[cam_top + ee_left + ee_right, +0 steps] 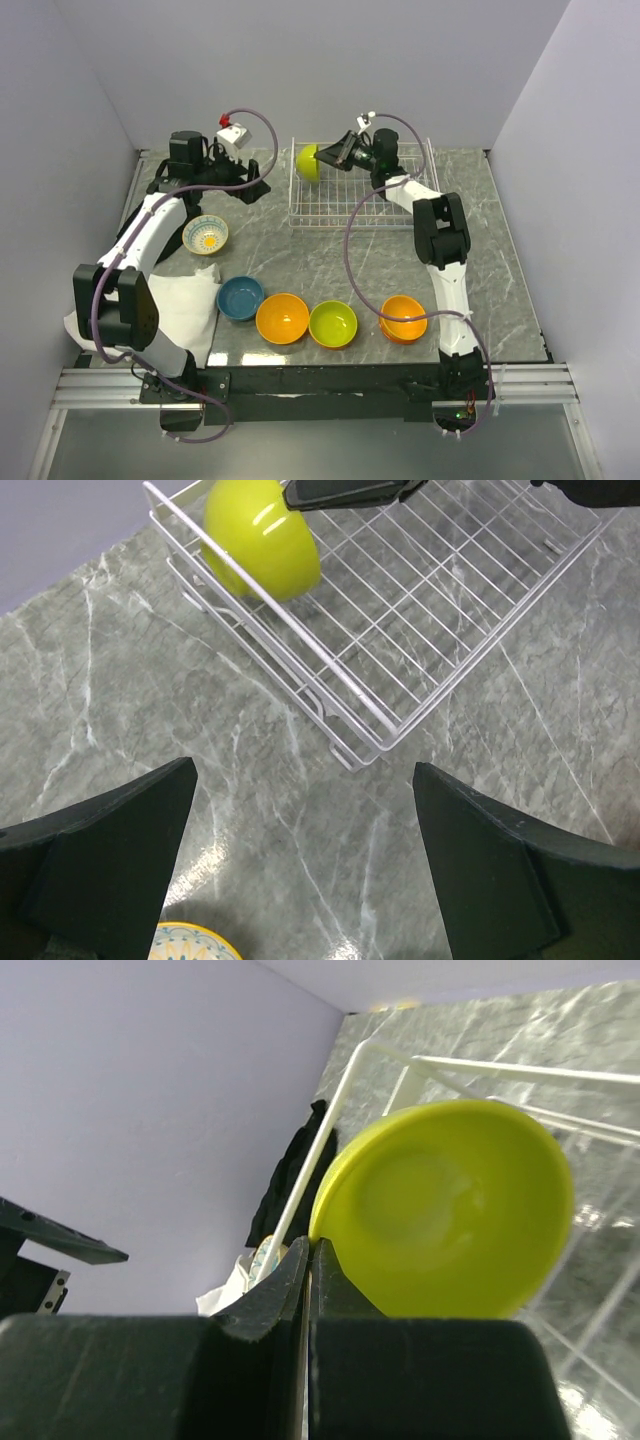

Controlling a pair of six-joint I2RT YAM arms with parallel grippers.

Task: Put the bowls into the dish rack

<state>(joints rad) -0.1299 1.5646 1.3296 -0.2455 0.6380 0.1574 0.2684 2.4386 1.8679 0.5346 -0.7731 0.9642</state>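
Observation:
The white wire dish rack [350, 205] stands at the back centre. My right gripper [327, 158] is shut on the rim of a lime green bowl [307, 162] and holds it on edge at the rack's left end; the right wrist view shows the jaws [310, 1260] pinching that rim [450, 1210]. My left gripper [237, 188] is open and empty, left of the rack, above bare table. The white patterned bowl [205, 234] lies just below it. A teal bowl [240, 298], an orange bowl [282, 318], a second lime bowl [333, 323] and a second orange bowl [404, 318] sit in a front row.
A white cloth [185, 300] lies at the front left beside the teal bowl. In the left wrist view the rack's near corner [355, 755] is ahead of my open fingers [120, 840], with the held lime bowl [262, 538] at its far end. Walls close in the table.

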